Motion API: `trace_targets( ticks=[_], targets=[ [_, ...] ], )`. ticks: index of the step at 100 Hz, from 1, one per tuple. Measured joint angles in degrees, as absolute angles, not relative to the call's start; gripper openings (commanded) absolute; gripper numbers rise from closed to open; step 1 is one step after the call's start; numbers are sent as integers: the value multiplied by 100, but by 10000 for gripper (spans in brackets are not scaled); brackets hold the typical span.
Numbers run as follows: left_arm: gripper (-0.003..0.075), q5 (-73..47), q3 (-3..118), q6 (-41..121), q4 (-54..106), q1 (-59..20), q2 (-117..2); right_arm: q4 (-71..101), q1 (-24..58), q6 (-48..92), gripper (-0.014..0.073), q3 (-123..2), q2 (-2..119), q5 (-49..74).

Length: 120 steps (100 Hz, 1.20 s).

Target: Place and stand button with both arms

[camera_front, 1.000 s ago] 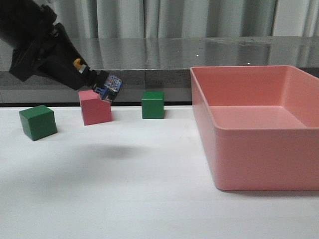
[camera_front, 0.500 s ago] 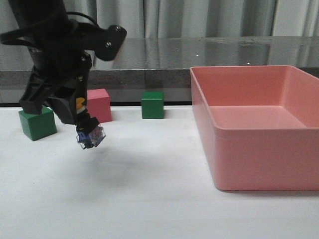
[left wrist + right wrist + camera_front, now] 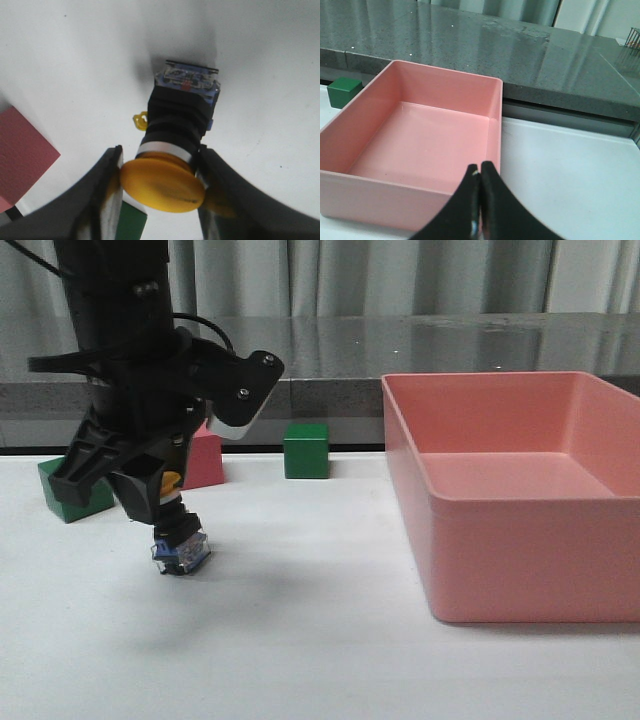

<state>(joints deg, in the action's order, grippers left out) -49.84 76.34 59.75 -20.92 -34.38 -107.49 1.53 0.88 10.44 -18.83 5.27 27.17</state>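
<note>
Two black fingers of the left gripper [image 3: 160, 187] clamp the button [image 3: 177, 132] just under its yellow cap, on the silver collar, which leaves the clear-blue base free to meet the table. In the front view, lower left of the frame, the left gripper [image 3: 165, 502] points downward and the button [image 3: 180, 545] hangs below it, cap up, its base at or just above the white table [image 3: 320, 640]; contact cannot be confirmed. That upright grip suits standing it. Behind the arm sit a green cube [image 3: 75, 495], a red cube [image 3: 205, 455] and another green cube [image 3: 306, 450]. A pink bin [image 3: 520, 510] fills the right. The right gripper [image 3: 480, 182], fingers pressed together and empty, hovers near the bin's corner.
</note>
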Motion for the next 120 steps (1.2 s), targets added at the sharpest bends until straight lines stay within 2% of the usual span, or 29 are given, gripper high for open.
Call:
trace_targets(
  ticks=[4, 6, 8, 9, 15, 24, 52, 62, 69, 73, 75, 76, 82, 83, 85, 106, 120],
  targets=[
    [201, -4995, 7634, 5975, -2092, -3438, -10749, 153, 88, 1044, -61, -1883, 527, 2717],
    [214, -4995, 7634, 5975, -2092, -3438, -10749, 153, 88, 1044, -61, -1883, 527, 2717],
    [283, -4995, 7634, 5975, -2092, -3438, -10749, 153, 88, 1044, -61, -1883, 527, 2717],
    [283, -4995, 7634, 5975, -2092, -3438, -10749, 153, 88, 1044, -61, -1883, 527, 2717],
    [397, -5006, 7634, 5975, -2092, -3438, -10749, 153, 88, 1044, -61, -1883, 527, 2717],
    [494, -5006, 7634, 5975, -2094, -3438, -10749, 153, 88, 1044, -61, -1883, 527, 2717],
    [509, -5186, 7634, 5975, -2129, -3452, -10749, 153, 88, 1044, -61, -1883, 527, 2717],
    [465, -5444, 7634, 5948, -2264, -3452, -10675, 153, 88, 1044, -61, -1883, 527, 2717],
    [374, -5648, 7634, 5715, -2489, -3396, -10589, 153, 88, 1044, -61, -1883, 527, 2717],
    [290, -5727, 7634, 5476, -2695, -3330, -10524, 153, 88, 1044, -61, -1883, 527, 2717],
    [223, -5772, 7634, 5335, -2809, -3289, -10491, 153, 88, 1044, -61, -1883, 527, 2717],
    [223, -5802, 7634, 5285, -2847, -3273, -10480, 153, 88, 1044, -61, -1883, 527, 2717],
    [42, -5899, 7634, 4807, -3160, -3107, -10364, 153, 88, 1044, -61, -1883, 527, 2717],
    [42, -5911, 7634, 4755, -3184, -3087, -10349, 153, 88, 1044, -61, -1883, 527, 2717],
    [-22, -5930, 7634, 4603, -3255, -3023, -10303, 153, 88, 1044, -61, -1883, 527, 2717],
    [-20, -6000, 7634, 3187, -3287, -2285, -9556, 153, 88, 1044, -61, -1883, 527, 2717],
    [-20, -5418, 7605, 2769, -2626, -1830, -8761, 153, 88, 1044, -61, -1883, 527, 2717]
  ],
)
